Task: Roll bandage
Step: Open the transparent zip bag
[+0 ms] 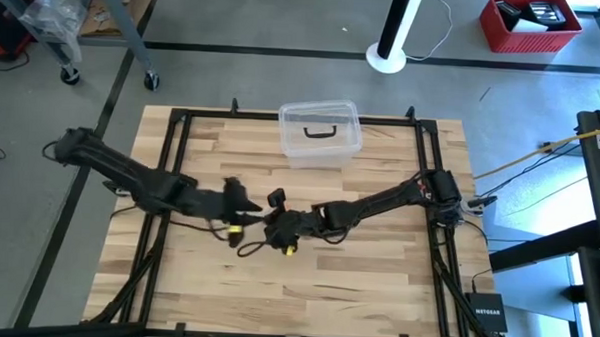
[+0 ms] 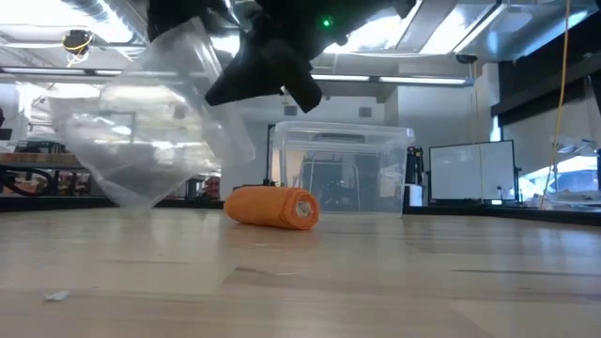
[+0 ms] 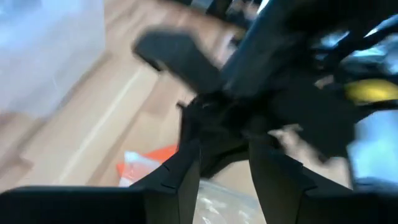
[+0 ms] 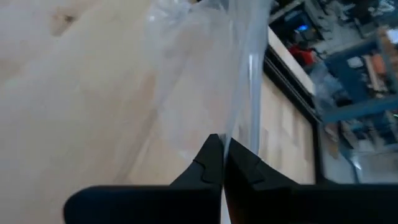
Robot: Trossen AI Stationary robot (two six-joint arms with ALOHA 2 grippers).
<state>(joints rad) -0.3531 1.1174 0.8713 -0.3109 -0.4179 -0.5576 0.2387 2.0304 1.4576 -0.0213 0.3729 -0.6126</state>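
Both grippers meet mid-table: right gripper [image 4: 222, 163] pinches the clear wrapper [image 4: 205, 74]; left gripper [image 3: 224, 165], spread, has the rolled bandage [image 2: 272, 207] lying sideways below us.

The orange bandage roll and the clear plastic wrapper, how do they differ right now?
The bandage is a bright orange, opaque roll lying on its side on the table; the wrapper is see-through, crumpled and lifted off the table. The bandage lies free, while the wrapper is pinched in the right gripper. Both are soft.
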